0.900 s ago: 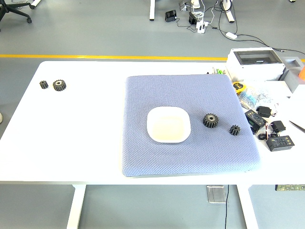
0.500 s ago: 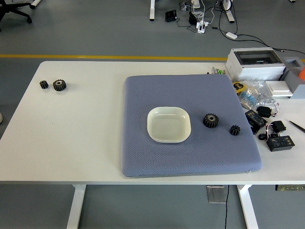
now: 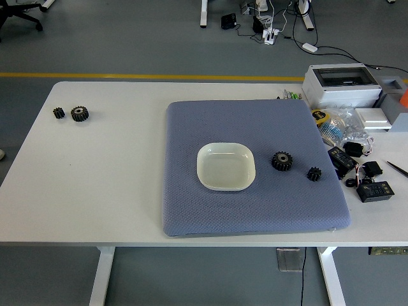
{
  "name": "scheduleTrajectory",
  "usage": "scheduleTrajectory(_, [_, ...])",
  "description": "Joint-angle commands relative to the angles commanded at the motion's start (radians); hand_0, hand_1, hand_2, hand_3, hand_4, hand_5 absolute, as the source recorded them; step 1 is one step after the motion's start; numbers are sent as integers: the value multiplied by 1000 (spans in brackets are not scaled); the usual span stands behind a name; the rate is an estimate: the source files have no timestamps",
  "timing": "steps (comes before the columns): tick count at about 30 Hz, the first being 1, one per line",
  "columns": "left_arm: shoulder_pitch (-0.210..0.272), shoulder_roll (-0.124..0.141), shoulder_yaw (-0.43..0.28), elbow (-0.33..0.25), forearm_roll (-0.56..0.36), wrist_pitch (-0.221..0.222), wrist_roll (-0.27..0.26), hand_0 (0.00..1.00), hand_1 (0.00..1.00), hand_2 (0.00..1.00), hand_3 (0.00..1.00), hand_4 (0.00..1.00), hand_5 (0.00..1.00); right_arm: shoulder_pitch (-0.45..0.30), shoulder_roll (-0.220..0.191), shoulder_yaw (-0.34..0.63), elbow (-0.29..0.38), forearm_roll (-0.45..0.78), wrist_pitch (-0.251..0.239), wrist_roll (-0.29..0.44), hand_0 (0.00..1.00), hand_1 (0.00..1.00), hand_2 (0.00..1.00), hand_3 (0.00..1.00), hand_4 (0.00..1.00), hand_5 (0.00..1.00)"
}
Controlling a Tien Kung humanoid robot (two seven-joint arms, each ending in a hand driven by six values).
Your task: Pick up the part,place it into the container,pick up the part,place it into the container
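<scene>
Blue-grey mat (image 3: pixel 255 210) on the white surface (image 3: pixel 95 172) holds an empty white dish (image 3: pixel 225 167); large gear (image 3: pixel 282 160) just right of it, small gear (image 3: pixel 313 173) farther right. No robot hand in view, so fingers cannot be judged. Best approach: descend from above, pinching the gear rim

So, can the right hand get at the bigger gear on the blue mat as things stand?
Probably yes, though neither hand is in view yet. The larger gear lies free on the mat, right of the white dish, apart from the small gear. Nothing stands over it; the way from the right looks open.
</scene>
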Motion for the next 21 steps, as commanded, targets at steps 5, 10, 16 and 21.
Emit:
scheduleTrajectory(5, [3,6,0,0,2,-1,0,736,709,741,579,620,582,28,-15,-22,-14,-27,11,-2,404,498,572,527,968,541])
scheduleTrajectory(10, [1,11,8,0,-9,-1,-3,736,709,741,579,620,582,81,-90,-102,-45,-161,103,-18,404,498,572,527,968,541])
scheduleTrajectory(16, [4,8,3,0,-11,-1,1,733,704,736,579,617,579,179,-191,-275,-66,-403,211,18,647,714,769,794,998,553])
scheduleTrajectory(21, [2,4,23,0,-27,-6,2,733,703,730,577,616,578,255,-223,-410,-55,-611,219,70,738,783,846,904,998,451])
